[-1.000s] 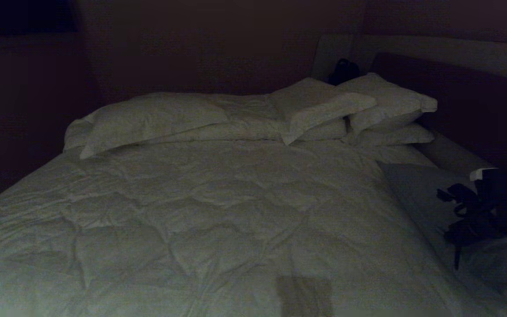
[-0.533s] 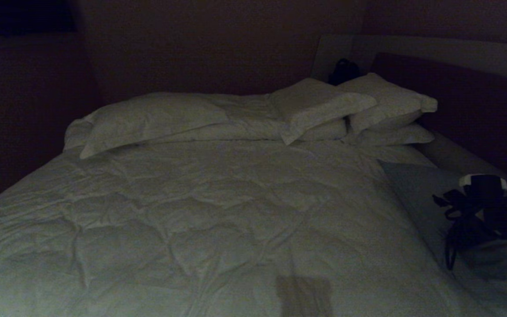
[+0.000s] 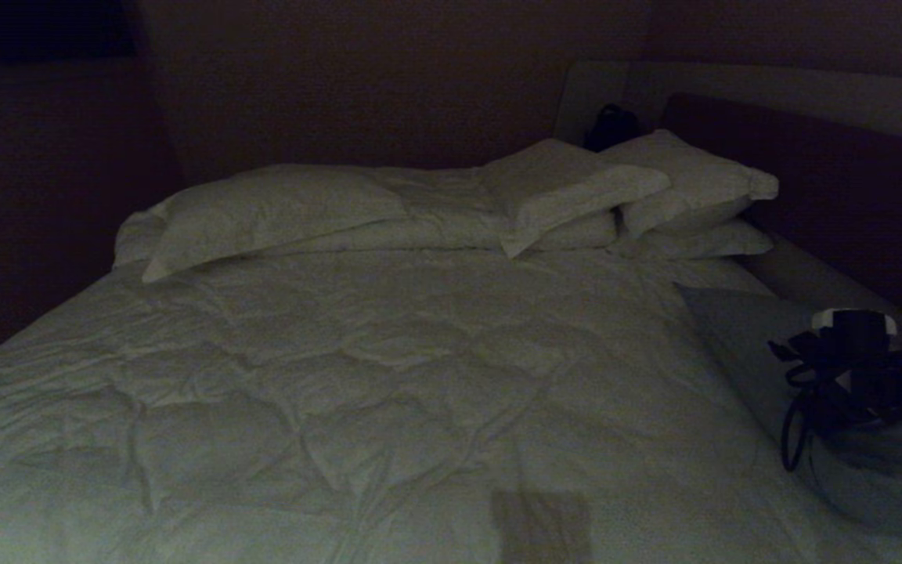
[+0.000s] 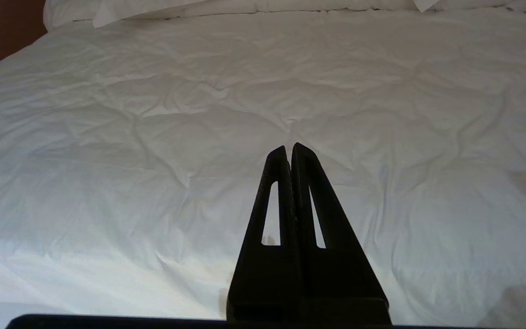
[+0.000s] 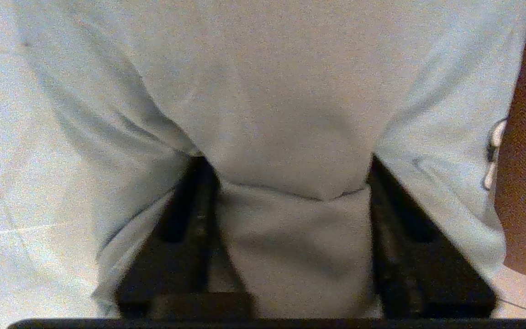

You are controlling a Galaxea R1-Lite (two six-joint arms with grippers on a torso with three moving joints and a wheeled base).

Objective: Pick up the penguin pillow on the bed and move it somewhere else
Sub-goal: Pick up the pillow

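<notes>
The grey-blue penguin pillow (image 3: 733,329) lies along the right edge of the bed (image 3: 341,376), on the white duvet. My right gripper (image 3: 823,411) presses down into its near part. In the right wrist view both black fingers (image 5: 201,205) sink into the fabric, and a thick fold of the pillow (image 5: 286,114) is squeezed between them, so my right gripper (image 5: 286,160) is closing on it. A small black-and-white mark (image 5: 491,151) shows at the pillow's edge. My left gripper (image 4: 289,148) hangs shut and empty over the duvet (image 4: 153,137), outside the head view.
White pillows (image 3: 263,211) and a stack of more white pillows (image 3: 670,188) line the far end. A dark headboard (image 3: 850,180) runs along the right, close behind the grey-blue pillow. A dark object (image 3: 611,125) sits behind the stack. The duvet stretches wide to the left.
My right arm has sunk lower into the pillow and shifted slightly left. Its jaws have closed in on the fabric, and the pillow bunches around them.
</notes>
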